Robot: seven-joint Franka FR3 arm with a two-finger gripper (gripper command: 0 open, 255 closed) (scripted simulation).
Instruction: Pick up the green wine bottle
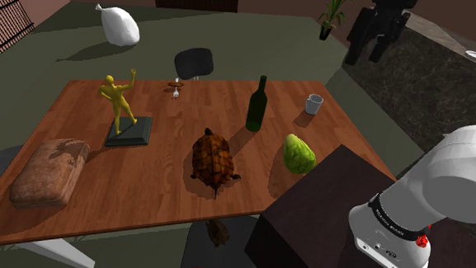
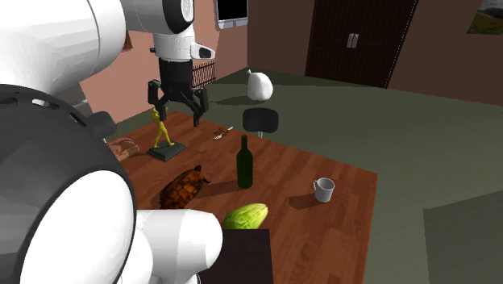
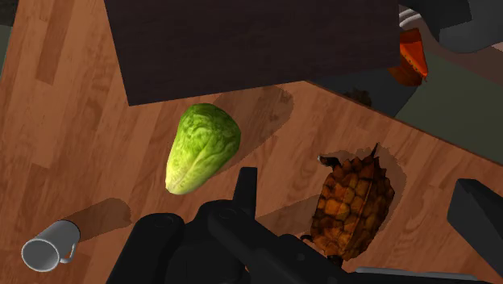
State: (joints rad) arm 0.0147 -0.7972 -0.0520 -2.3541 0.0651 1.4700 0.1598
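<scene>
On the wooden table [image 1: 148, 182], about midway along it, the dark green wine bottle [image 1: 257, 103] stands upright with nothing touching it. Closest to it is a brown turtle figure [image 1: 212, 159], just on the stand's side of the bottle. Next to the turtle is a leafy green head [image 1: 298, 154] (lettuce or cabbage, can't tell which), lying near the table edge by the dark stand [image 1: 314, 221]. A small grey cup [image 1: 313, 104] sits toward the shoulder view's right of the bottle, clearly apart from it.

Further off toward the shoulder view's left there's a yellow figurine [image 1: 119, 101] with one arm raised, standing on a dark flat base. Past that, a brown loaf of bread [image 1: 48, 172] lies at the table's left end. A dark chair [image 1: 194, 63] is pushed up at the far edge, and a white tied bag [image 1: 120, 27] sits on the floor behind it.

The gripper [image 2: 177, 113] hangs high over the table with its fingers spread wide and nothing between them. In the second exterior view it's up and to the left of the bottle, well apart from it.
</scene>
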